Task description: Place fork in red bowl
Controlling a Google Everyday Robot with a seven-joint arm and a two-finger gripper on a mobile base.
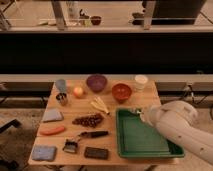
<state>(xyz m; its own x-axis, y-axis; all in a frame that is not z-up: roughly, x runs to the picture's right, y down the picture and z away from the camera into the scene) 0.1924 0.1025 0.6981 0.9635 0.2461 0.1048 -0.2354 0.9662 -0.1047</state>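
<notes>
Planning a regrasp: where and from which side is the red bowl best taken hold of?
Probably its near rim, from above: the red bowl stands upright and open, and the gripper sits just in front, over the green tray's far edge.

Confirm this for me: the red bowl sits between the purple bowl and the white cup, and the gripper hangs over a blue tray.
One thing is wrong: the tray is green, not blue; the camera view shows it. The red bowl does sit between the purple bowl and the white cup, and the gripper hangs over the tray.
</notes>
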